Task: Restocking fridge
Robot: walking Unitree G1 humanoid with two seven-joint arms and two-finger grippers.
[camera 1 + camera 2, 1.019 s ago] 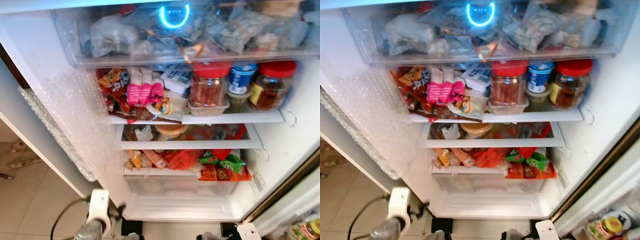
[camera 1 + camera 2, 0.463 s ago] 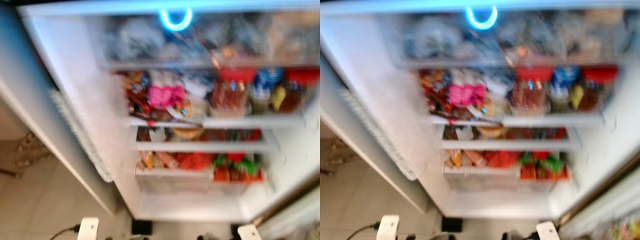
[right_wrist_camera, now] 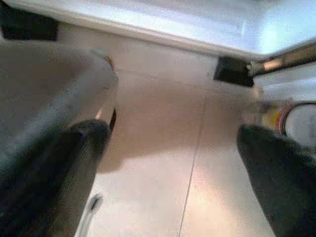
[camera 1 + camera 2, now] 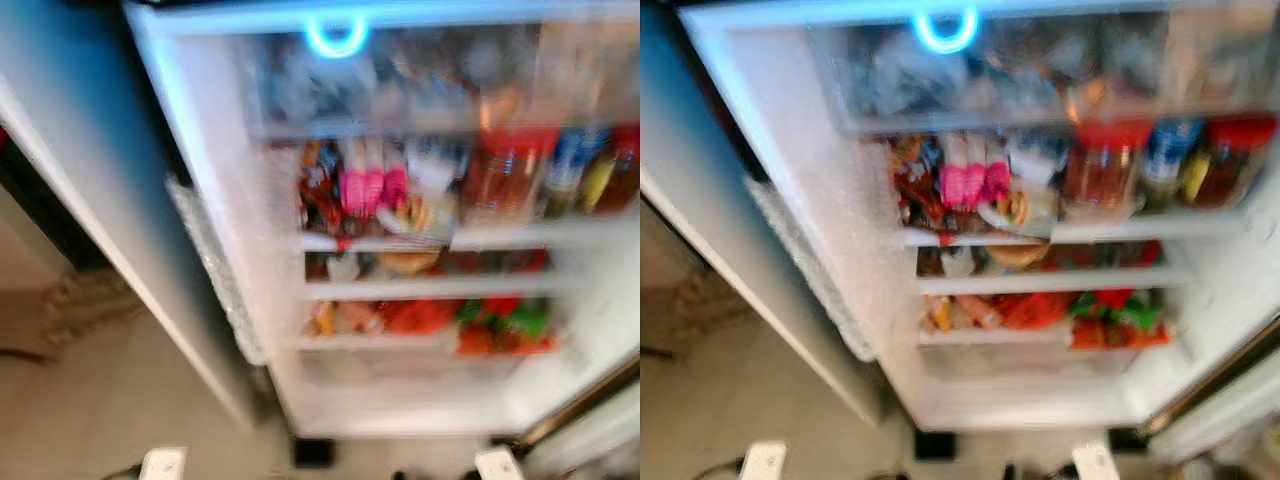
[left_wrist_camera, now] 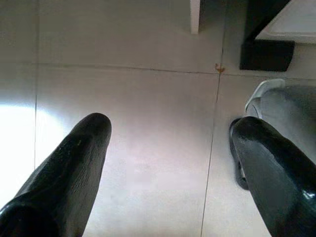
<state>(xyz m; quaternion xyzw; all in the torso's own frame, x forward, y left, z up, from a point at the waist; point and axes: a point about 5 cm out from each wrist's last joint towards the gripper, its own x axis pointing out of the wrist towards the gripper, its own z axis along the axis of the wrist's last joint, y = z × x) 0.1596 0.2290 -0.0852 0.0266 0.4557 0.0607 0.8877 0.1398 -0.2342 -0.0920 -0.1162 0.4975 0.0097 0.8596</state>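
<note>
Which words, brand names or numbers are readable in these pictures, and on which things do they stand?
No text can be read.
Jars and packets on the fridge shelf: labels too blurred.
Lower packets: print too blurred.
Container beside the right gripper: label too blurred.

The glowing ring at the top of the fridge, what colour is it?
Bright blue, the glowing ring; clearest in the right eye view.

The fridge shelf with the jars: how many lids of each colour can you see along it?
Red-lidded jars: 2, one left of the blue lid, one right of it
Blue-lidded container: 1
Total: 3
The picture is blurred, so smaller lids behind them cannot be told.
</note>
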